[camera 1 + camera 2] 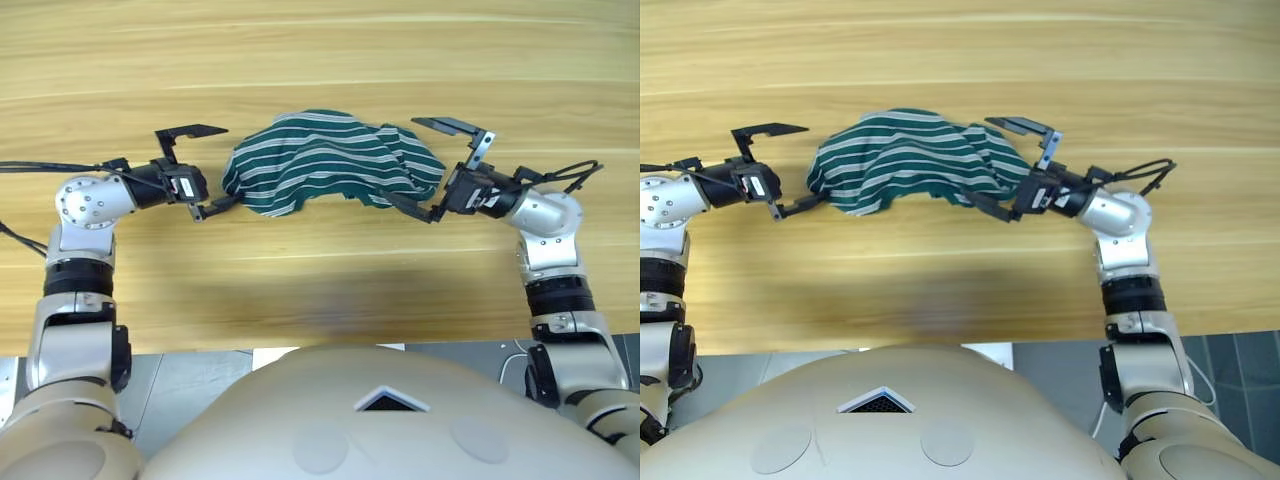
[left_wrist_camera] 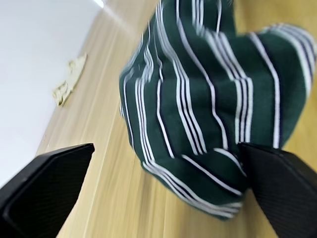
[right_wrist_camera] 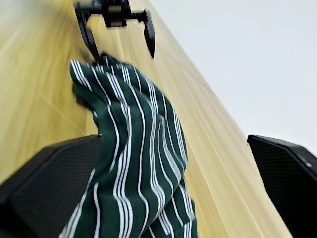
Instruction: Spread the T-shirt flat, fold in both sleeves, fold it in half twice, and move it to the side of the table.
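Two sets of fingers gape wide: our left gripper (image 1: 228,163) and right gripper (image 1: 400,160) bracket the crumpled striped T-shirt (image 1: 320,160) lying centrally on the surface (image 1: 320,60). Their lower fingers touch its edges, we judge to pinch and spread it.

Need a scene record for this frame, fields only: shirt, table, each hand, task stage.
shirt: green T-shirt with white stripes, bunched in a heap, not spread flat
surface: wooden table, shirt near its middle
left hand: open, at the shirt's left edge, lower finger touching the fabric
right hand: open, at the shirt's right edge, lower finger against the fabric
stage: no sleeve folded, no half fold, shirt not yet at the table's side
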